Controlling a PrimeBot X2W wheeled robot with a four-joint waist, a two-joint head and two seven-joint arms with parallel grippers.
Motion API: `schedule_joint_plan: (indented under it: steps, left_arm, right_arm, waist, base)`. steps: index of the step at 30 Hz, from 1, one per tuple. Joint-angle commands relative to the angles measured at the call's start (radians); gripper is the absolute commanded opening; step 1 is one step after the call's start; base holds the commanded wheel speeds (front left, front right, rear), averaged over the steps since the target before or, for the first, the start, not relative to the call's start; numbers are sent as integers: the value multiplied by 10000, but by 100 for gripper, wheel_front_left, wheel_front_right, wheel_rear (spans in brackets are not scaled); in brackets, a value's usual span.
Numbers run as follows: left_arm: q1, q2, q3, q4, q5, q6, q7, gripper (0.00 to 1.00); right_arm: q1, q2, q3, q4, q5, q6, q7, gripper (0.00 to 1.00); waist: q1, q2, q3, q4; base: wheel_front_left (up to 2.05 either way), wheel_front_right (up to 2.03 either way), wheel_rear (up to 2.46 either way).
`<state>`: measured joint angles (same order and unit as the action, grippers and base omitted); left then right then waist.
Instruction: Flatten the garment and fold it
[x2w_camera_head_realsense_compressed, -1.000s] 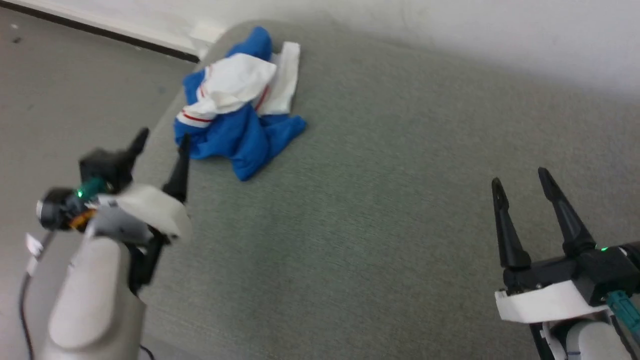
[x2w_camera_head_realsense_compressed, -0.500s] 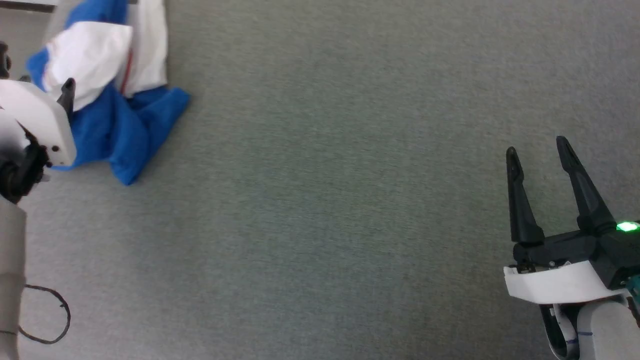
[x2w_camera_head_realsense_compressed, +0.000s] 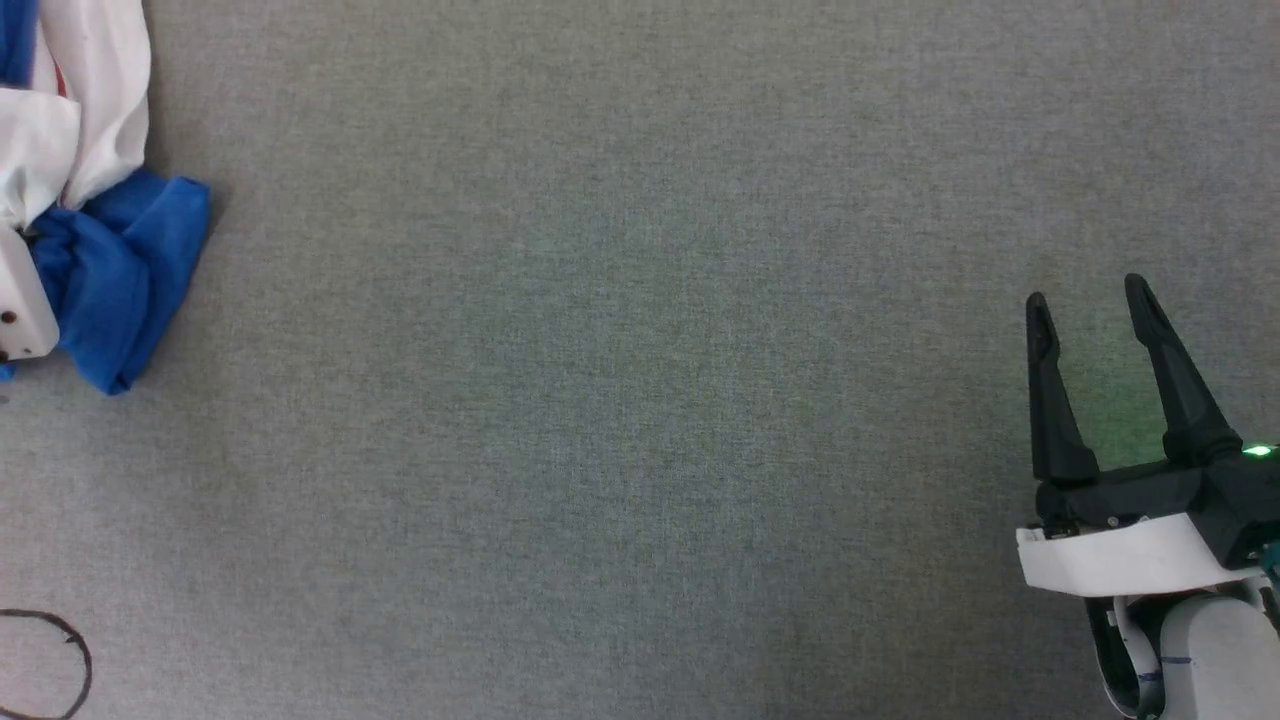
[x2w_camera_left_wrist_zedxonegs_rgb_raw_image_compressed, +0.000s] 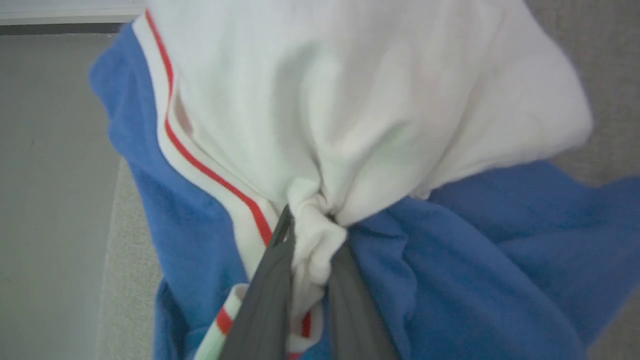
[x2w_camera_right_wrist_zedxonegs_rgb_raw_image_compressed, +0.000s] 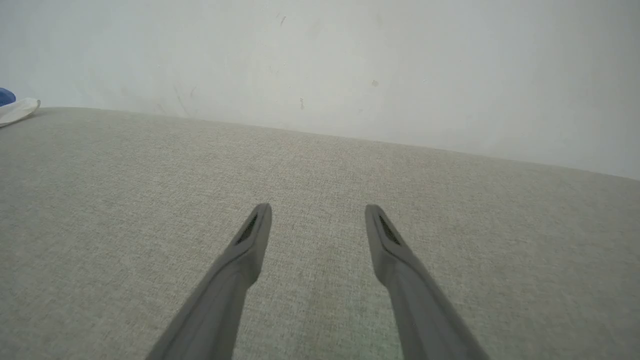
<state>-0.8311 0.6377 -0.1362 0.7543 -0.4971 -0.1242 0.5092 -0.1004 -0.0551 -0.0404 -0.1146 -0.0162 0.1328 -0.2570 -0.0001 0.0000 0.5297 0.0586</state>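
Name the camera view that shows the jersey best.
The left wrist view: it shows the garment close up, a white fold pinched in the left gripper. The head view catches its blue-and-white edge at the left border; the right wrist view, a distant sliver.

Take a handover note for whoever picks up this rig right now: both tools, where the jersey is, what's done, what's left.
Left tool: shut on a pinch of white fabric of the garment.
Right tool: open, holding nothing, over the bare grey surface, well apart from the garment.
Garment: a crumpled heap at the far left of the head view.
Done: left grasp made.
Left: spread it flat, then fold.
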Motion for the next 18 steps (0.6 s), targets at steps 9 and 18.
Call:
schedule_joint_plan:
  steps: [9, 18]
  left_arm:
    - [258, -230, 216, 83, -740, -64, -1883, 0]
    - [-273, -341, 348, -1596, -1170, -65, -4448, 0]
  right_arm:
    - [138, 45, -184, 479, 177, -21, -47, 100]
    - [663, 47, -482, 848, 531, -21, -47, 100]
  waist:
    - [1, 0, -1922, 398]
    - [1, 0, -3810, 457]
  base:
    - [0, 0, 0]
    - [0, 0, 0]
